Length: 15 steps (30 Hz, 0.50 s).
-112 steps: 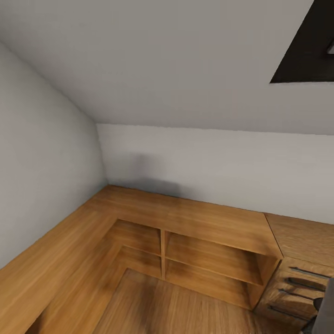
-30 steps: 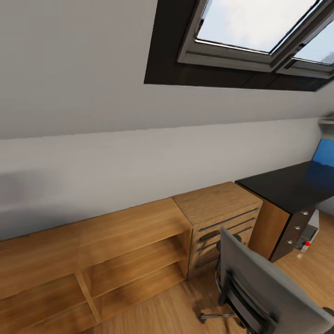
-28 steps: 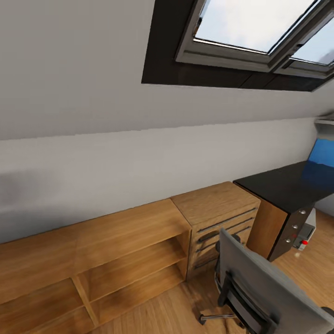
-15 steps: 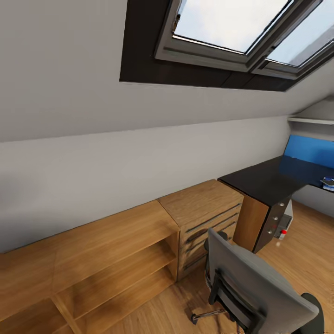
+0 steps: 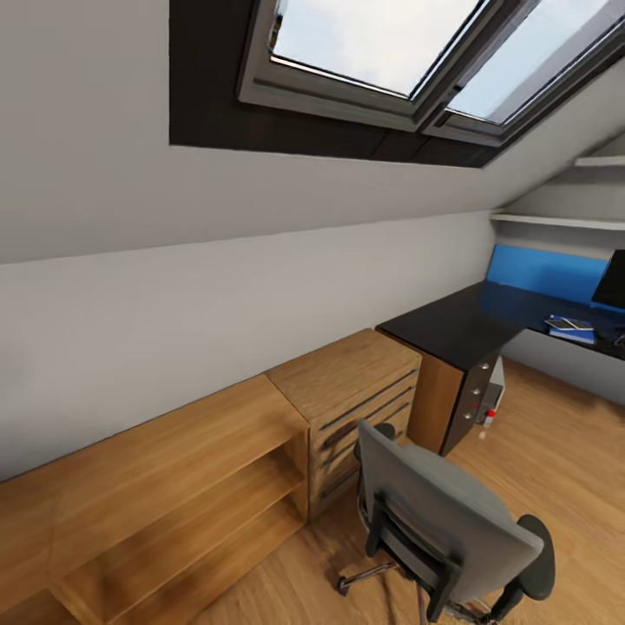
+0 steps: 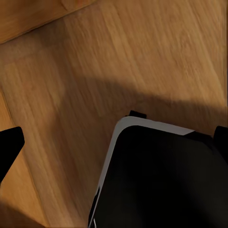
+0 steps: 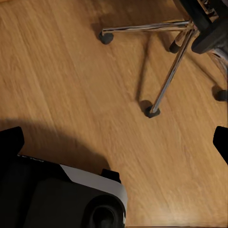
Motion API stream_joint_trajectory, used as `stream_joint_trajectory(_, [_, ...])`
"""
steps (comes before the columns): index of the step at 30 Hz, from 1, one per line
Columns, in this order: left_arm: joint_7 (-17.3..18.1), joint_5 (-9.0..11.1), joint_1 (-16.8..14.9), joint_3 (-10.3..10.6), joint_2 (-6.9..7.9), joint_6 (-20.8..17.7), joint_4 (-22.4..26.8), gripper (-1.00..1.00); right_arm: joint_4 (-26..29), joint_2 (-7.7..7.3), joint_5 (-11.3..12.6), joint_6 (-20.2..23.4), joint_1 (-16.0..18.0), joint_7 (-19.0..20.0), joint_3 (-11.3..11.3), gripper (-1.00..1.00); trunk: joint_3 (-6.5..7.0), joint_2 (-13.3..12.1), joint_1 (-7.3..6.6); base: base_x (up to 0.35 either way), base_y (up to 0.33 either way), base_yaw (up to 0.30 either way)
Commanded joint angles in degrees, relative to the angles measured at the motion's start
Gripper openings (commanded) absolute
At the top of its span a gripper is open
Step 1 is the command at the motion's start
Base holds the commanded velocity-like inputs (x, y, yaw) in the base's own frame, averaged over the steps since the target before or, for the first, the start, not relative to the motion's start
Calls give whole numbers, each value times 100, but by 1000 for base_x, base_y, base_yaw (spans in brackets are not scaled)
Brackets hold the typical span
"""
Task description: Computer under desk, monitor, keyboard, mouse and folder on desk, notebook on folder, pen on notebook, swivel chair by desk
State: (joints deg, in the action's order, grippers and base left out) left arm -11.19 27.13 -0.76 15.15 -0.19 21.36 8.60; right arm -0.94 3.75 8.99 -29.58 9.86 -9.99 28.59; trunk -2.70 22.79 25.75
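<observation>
The swivel chair [image 5: 451, 525] stands on the wooden floor [image 5: 564, 434] in the lower right of the head view, its tall grey back turned to the camera and one black armrest showing at its right. Behind it sits a wooden cabinet [image 5: 347, 395] with long bar handles, joined on its left to a low wooden shelf unit [image 5: 174, 486]. Just right of the cabinet begins the bench [image 5: 451, 325], its glossy black top running toward the far right corner under a skylight [image 5: 382, 43]. Under the bench's near end, beside the knobbed drawers, the light grey computer [image 5: 493, 395] stands on the floor. Farther along the bench top lies a blue, flat item [image 5: 571, 328], too small to identify. The dark edge of the monitor [image 5: 613, 279] shows at the right border.

In the right wrist view the right claw [image 7: 114, 142] hangs wide open and empty over the floor, and the chair's chrome star base [image 7: 171, 61] and casters lie ahead of it, well apart from its fingertips. In the left wrist view the left claw [image 6: 114, 147] is likewise spread and holds nothing, above bare floor and part of the robot's dark body [image 6: 161, 180].
</observation>
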Motion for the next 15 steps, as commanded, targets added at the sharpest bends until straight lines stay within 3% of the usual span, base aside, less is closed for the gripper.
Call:
stream_joint_trajectory(1, [-41, 20, -3, 50, 1, 13, 2, 100, -10, 3, 51, -21, 7, -12, 50, 100, -18, 13, 3, 0, 0, -253])
stream_joint_trajectory(7, [-41, 16, -3, 50, 1, 15, 2, 100, -12, 3, 49, -21, 7, -12, 50, 100, -45, 13, 3, 16, 109, -256])
stream_joint_trajectory(15, [-41, 16, -3, 54, 1, 17, 2, 100, -10, 3, 49, -21, 7, -12, 50, 100, -77, 13, 3, 94, 276, -260])
